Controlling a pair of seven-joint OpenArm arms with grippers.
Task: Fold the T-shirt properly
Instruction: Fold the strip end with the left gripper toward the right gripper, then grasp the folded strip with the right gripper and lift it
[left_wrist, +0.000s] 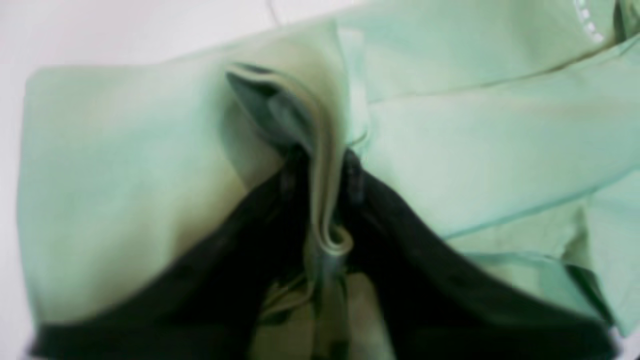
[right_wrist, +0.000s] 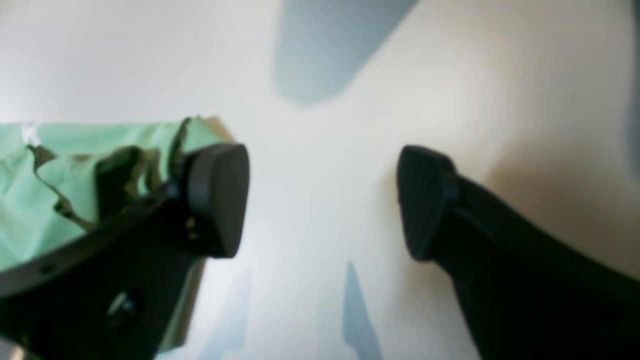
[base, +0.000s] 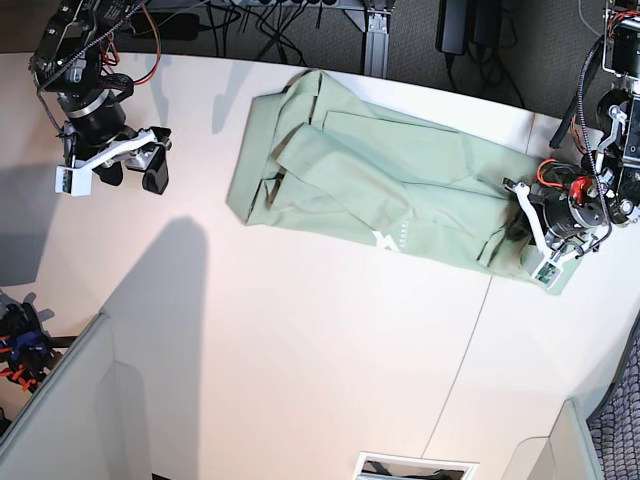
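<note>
The pale mint-green T-shirt (base: 390, 180) lies partly folded lengthwise across the back half of the white table (base: 300, 350). My left gripper (left_wrist: 325, 170) is shut on a bunched fold of the T-shirt (left_wrist: 450, 150) at its right end, low on the table; in the base view it (base: 512, 232) sits at that end. My right gripper (right_wrist: 320, 200) is open and empty over bare table. In the base view it (base: 132, 168) is well left of the shirt. A corner of the T-shirt (right_wrist: 60, 165) shows beyond its left finger (right_wrist: 220, 195).
Cables and a table frame (base: 375, 30) run along the back edge. A seam (base: 465, 350) crosses the table's right part. A slot (base: 415, 466) sits at the front edge. A grey panel (base: 60, 420) stands at the front left.
</note>
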